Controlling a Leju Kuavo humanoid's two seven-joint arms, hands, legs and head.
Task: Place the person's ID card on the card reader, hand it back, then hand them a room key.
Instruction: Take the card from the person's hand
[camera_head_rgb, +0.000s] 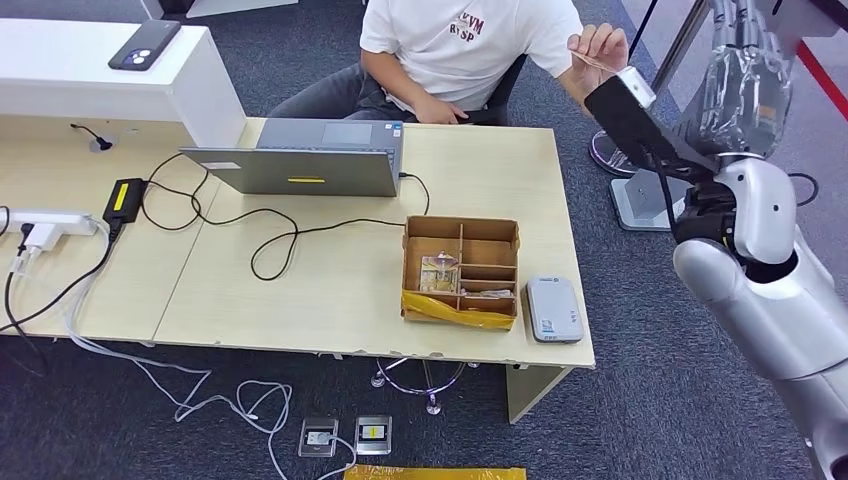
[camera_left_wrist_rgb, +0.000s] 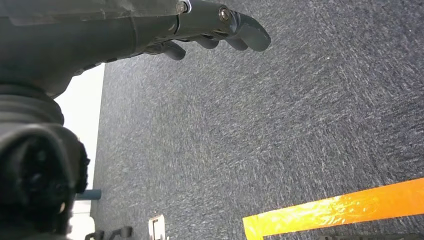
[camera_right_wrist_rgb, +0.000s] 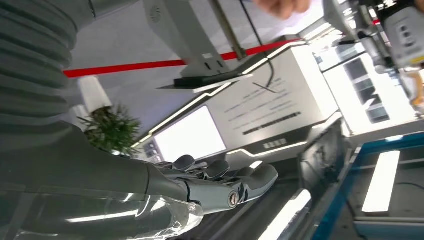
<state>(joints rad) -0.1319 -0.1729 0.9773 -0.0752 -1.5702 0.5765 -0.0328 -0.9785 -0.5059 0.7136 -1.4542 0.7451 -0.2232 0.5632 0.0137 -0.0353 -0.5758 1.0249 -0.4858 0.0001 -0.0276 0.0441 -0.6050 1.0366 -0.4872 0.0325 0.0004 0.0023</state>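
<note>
A person in a white T-shirt sits behind the table and holds a thin card up in one hand, off the table's right side. My right arm is raised at the right, and my right hand is a little right of that card, apart from it. In the right wrist view my right hand has its fingers stretched out and holds nothing. The grey card reader lies flat at the table's near right corner. My left hand hangs over the carpet, fingers loosely extended, with nothing in it.
A cardboard box with compartments holding small items stands left of the reader. A laptop with cables sits mid-table, a power strip at the left, a phone on the white counter. A stand base is on the floor at the right.
</note>
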